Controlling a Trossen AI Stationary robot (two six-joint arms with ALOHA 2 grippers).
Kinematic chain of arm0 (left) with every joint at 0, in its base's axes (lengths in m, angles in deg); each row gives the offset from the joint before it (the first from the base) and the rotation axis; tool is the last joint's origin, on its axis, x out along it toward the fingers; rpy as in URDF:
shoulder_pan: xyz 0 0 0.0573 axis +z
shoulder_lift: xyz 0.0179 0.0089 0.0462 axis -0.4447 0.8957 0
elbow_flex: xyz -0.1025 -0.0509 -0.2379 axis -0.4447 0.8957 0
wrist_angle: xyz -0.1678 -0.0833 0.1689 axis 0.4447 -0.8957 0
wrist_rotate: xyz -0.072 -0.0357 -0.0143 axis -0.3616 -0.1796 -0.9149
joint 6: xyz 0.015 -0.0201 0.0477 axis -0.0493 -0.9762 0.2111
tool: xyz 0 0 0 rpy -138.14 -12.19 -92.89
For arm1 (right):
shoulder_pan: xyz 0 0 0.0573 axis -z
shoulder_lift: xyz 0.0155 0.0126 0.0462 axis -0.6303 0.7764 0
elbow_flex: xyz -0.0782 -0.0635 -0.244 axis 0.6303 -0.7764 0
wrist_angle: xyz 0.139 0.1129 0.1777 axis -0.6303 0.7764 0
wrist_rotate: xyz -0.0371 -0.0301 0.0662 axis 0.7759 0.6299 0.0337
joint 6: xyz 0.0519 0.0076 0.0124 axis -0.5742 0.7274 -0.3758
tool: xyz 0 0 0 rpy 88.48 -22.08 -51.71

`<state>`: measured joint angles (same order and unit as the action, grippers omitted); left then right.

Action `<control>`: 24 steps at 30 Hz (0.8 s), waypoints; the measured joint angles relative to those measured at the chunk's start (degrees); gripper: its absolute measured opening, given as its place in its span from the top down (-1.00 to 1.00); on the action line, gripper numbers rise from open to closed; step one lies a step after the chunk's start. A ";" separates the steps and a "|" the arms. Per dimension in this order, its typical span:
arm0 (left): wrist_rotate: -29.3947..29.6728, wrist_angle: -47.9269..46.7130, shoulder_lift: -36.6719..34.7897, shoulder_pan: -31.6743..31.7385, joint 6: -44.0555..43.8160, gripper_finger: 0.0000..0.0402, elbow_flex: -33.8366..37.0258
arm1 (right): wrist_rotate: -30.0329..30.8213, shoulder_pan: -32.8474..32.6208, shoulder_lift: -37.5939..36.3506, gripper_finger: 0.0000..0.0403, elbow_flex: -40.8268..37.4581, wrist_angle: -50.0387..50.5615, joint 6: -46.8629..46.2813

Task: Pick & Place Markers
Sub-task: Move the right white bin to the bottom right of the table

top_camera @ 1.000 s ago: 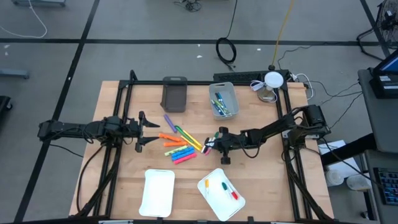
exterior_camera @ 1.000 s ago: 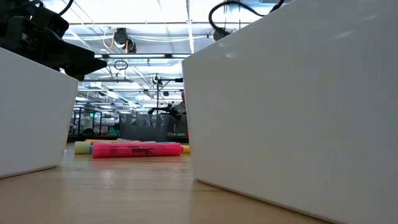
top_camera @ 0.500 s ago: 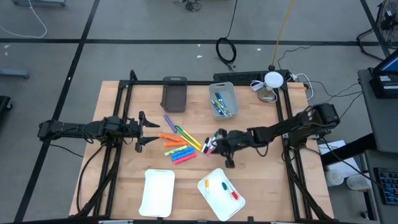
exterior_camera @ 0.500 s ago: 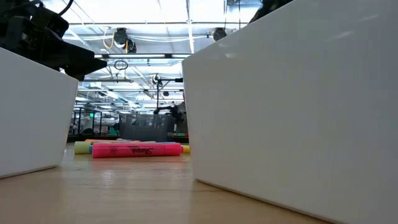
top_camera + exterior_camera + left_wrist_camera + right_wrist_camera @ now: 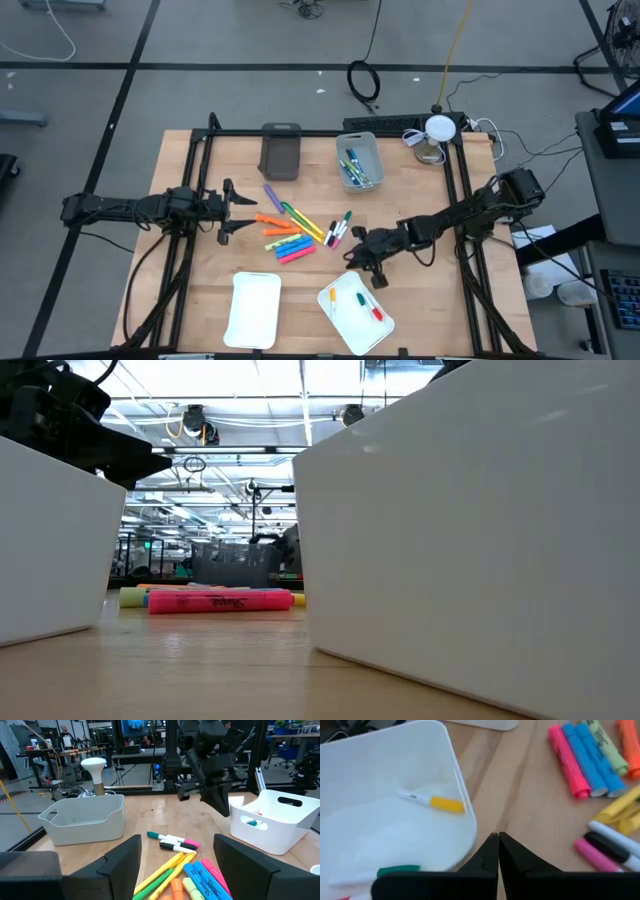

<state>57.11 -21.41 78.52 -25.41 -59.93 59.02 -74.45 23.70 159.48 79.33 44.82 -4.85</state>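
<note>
Your right gripper (image 5: 362,259) has pulled away from the cluster of thin white-barrelled markers (image 5: 338,229) since the earlier frame, moving toward 5 o'clock; it now hangs near the rim of the tilted white plastic tray (image 5: 334,312) at the table's 6 o'clock edge. Its jaws are pressed together with nothing between them, as your right wrist view shows. The thin markers it was beside lie loose on the light wooden table (image 5: 420,290), near the centre. In the tray you can see a yellow-capped marker (image 5: 431,802) and a green-capped one (image 5: 397,870). The chunky highlighter markers (image 5: 285,238) lie fanned out at the table's centre, unmoved. More markers sit in the clear grey plastic bin (image 5: 370,148) at 12 o'clock. Your left gripper (image 5: 237,208) waits at 9 o'clock, in the same place, jaws apart and empty.
</note>
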 joint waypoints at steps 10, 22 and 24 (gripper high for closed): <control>0.00 -0.02 0.00 0.00 0.00 -0.25 0.00 | -6.96 -0.92 -3.70 1.00 -0.04 4.26 -3.78; 0.00 -0.02 0.02 -0.02 0.00 -0.25 0.00 | 1.25 -9.31 -5.49 1.00 13.54 20.30 -2.04; 0.00 -0.02 0.00 0.00 0.00 -0.25 0.00 | 3.72 -11.49 -2.26 1.00 18.76 28.53 -1.14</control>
<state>57.11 -21.43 78.52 -25.41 -59.93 59.02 -70.72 12.20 157.22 98.09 73.35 -6.00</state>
